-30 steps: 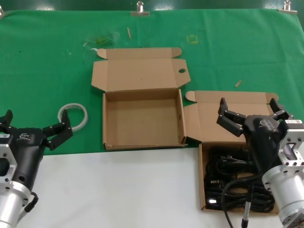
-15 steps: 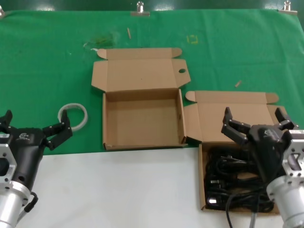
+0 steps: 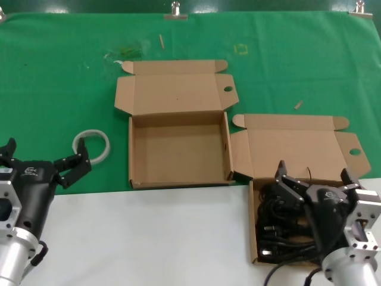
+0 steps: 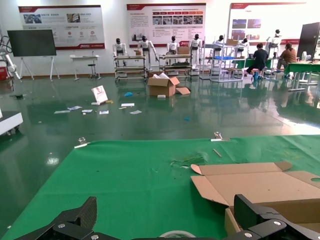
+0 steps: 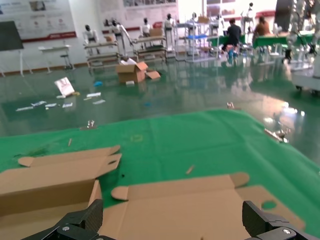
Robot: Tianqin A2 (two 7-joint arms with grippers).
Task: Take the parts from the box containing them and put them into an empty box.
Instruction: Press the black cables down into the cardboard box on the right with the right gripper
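Note:
Black power cords (image 3: 278, 221) lie in loose coils in the right-hand cardboard box (image 3: 253, 241), whose lid (image 3: 297, 149) lies back and whose left flap splays outward. My right gripper (image 3: 312, 173) hangs open just over the cords at the box's far end, nothing between its fingers; its body hides part of them. In the right wrist view the open gripper (image 5: 174, 217) faces that lid (image 5: 195, 205). The empty box (image 3: 178, 152) stands to the left, lid open. My left gripper (image 3: 41, 156) rests open at the near left, beside a white ring (image 3: 92, 145).
The empty box sits on a green cloth (image 3: 59, 77) that ends at a white table strip (image 3: 149, 238) in front. Small scraps (image 3: 161, 40) lie at the back. In the left wrist view the open left gripper (image 4: 167, 220) faces the cloth left of the empty box's lid (image 4: 265, 185).
My right gripper has come down and toward me over the cords, uncovering the lid's tab with the hole. The left arm has stayed put.

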